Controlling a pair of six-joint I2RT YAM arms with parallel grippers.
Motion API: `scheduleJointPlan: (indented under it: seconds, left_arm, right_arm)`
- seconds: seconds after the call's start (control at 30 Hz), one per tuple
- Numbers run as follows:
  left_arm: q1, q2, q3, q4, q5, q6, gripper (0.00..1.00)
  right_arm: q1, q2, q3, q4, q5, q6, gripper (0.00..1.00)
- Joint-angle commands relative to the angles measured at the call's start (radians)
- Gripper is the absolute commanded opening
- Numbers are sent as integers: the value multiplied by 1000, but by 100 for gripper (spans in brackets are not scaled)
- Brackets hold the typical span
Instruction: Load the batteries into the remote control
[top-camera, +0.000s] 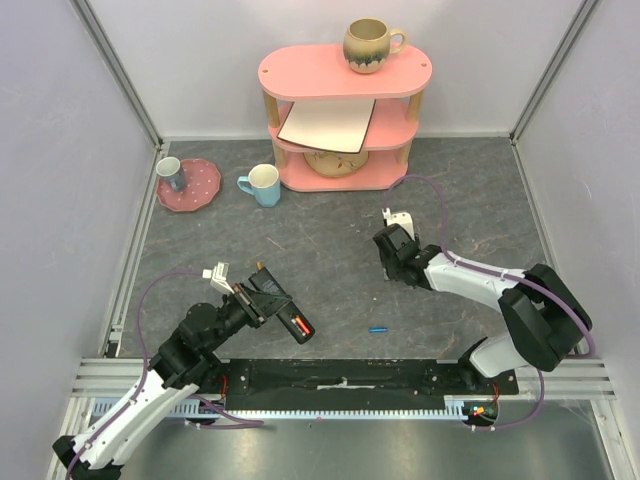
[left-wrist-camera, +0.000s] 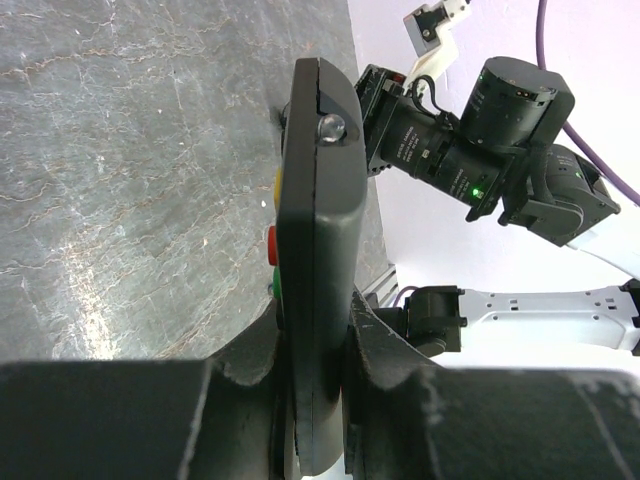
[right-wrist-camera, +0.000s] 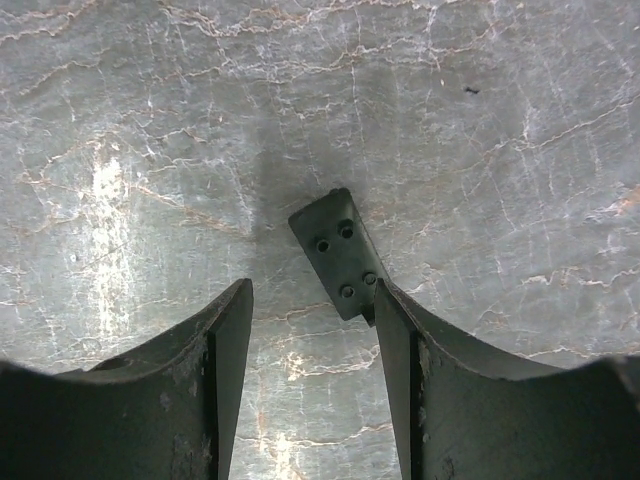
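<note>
left gripper (left-wrist-camera: 315, 350), bottom of frame, clamps the remote (left-wrist-camera: 318, 200) to steady it for loading; right gripper (right-wrist-camera: 310, 310), jaws apart, hangs over a black plate (right-wrist-camera: 338, 255) mid-frame; blue battery (top-camera: 378, 328) lies lower centre.

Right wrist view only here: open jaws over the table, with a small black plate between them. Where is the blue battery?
Observer: The blue battery lies on the table, nearer the arm bases than your right gripper, between the two arms.
Operator: And the remote?
Observer: The left gripper is shut on one end of the remote control.
Operator: Is anything loaded?
Observer: From above, a red-orange battery shows in the remote's upturned side, near its free end.
</note>
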Motion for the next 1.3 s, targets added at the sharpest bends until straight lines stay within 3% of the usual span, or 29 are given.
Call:
scheduleJointPlan:
  seconds: [0.0,0.43,0.87,1.17,1.27]
  left_arm:
    - [-1,-80,-6,56,15,-9,2]
    - [-3,-76,-14,61,12,-10,2]
    - [-1,-55,-18,79,17,-13,2]
    - [-1,-49,-18,87,17,-13,2]
    - [-1,-43,-20,96,18,-13,2]
  right_arm:
    - [-28,-7,-24,64,-55,37,59]
    - [-98,8,-98,171,-199,37,55]
    - [-100,20,-101,194,-254,74,27]
    - [-117,-136,-179,299,-340,114,0]
    - [-137,-179,-207,341,-381,140,0]
